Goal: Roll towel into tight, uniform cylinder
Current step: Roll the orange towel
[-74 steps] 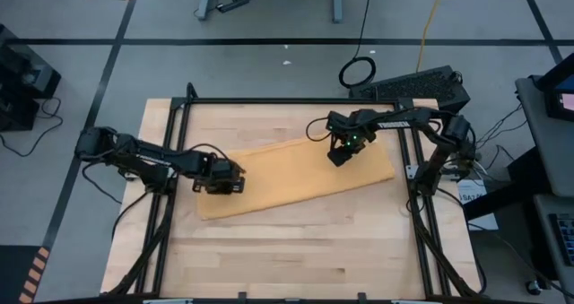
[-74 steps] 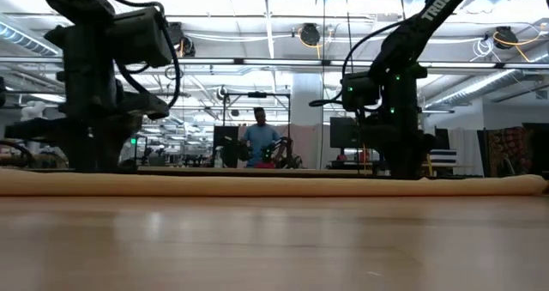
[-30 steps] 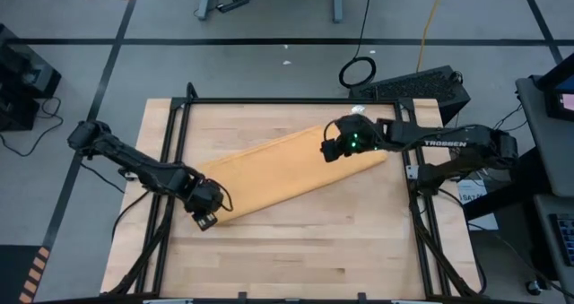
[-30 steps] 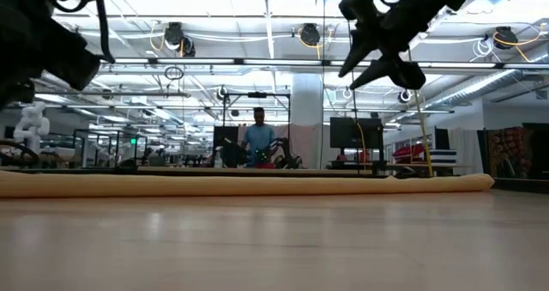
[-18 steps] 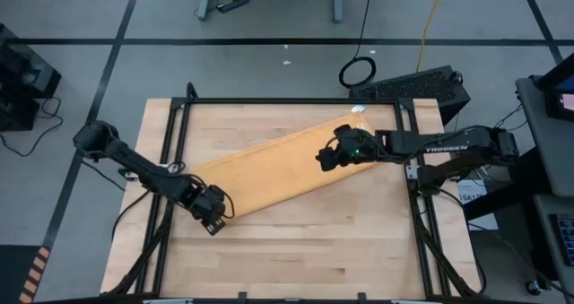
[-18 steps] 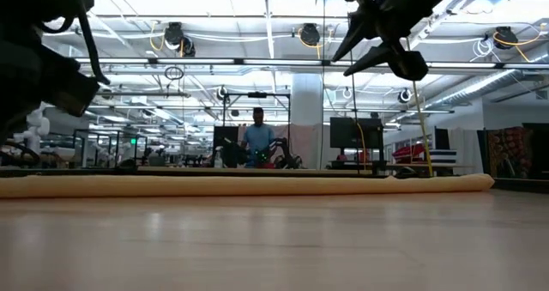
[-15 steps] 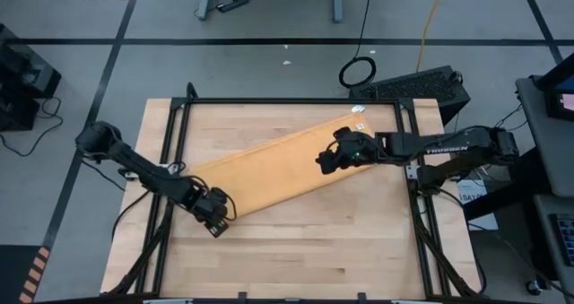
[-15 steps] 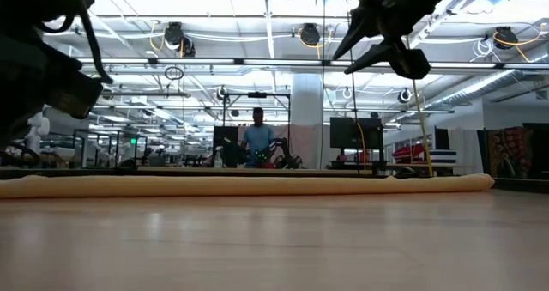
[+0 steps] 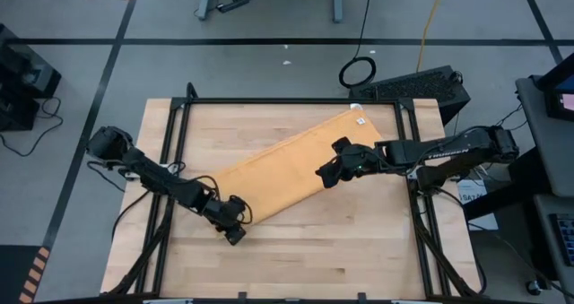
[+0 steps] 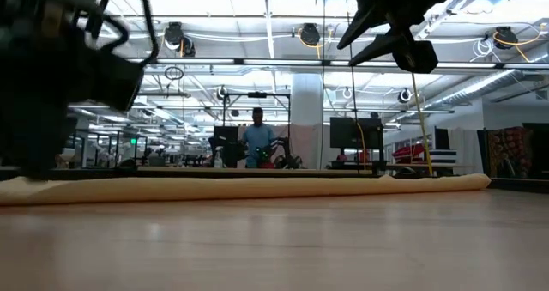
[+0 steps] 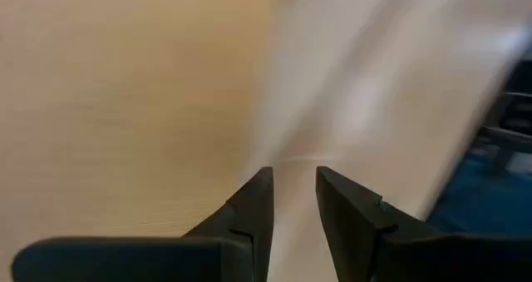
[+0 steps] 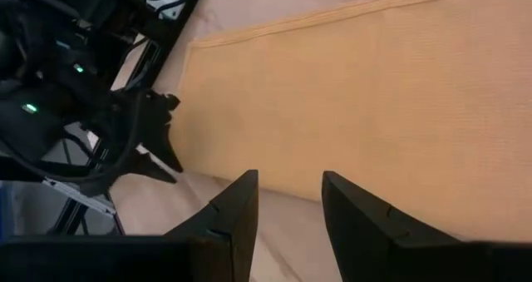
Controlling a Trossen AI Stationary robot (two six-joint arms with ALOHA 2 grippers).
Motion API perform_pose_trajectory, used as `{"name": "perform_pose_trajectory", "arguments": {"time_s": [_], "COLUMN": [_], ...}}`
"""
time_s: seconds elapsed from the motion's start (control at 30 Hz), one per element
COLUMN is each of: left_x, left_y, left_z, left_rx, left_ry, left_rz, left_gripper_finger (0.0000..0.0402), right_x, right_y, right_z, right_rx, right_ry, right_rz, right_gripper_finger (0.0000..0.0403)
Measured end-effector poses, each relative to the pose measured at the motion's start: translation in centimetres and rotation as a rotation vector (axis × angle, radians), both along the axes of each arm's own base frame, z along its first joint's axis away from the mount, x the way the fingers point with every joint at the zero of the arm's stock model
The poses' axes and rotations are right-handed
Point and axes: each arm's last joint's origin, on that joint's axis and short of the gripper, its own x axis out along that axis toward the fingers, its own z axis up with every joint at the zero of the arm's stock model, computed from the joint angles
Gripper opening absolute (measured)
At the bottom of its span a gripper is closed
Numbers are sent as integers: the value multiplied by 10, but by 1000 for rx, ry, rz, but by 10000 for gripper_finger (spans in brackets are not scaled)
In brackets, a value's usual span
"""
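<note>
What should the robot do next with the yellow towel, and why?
Probably bring the left gripper down onto the towel's near corner to begin rolling. The towel lies flat and slanted across the table, not rolled at all. Both grippers are empty with their fingers slightly apart: the left is just off that corner, and the right gripper hovers over the long edge.

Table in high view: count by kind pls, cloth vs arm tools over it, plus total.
Towel: 1, mustard, lying flat and diagonal, white label at its far right corner.
Tools: 2. Left tool past the towel's near left end; right tool at the towel's near long edge. Both hold nothing.
Total: 3
</note>
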Motion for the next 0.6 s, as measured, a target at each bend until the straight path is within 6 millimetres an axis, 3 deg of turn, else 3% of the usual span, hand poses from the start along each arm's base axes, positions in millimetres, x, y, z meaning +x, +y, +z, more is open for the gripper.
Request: {"name": "perform_pose_trajectory", "arguments": {"time_s": [0.3,0.43,0.6], "left_x": [12,2,-19], "left_y": [7,10,4], "left_z": [52,63,63], "left_rx": [-54,25,147], "left_ry": [-156,-108,-6], "left_rz": [-100,-182,-382], "left_gripper_finger": [98,98,100], "right_x": [-1,0,-1], "right_y": [4,6,10], "right_z": [0,0,0], "right_rx": [-42,-60,-76], "right_ry": [7,4,12], "right_rz": [20,45,73], "right_gripper_finger": [125,125,125]}}
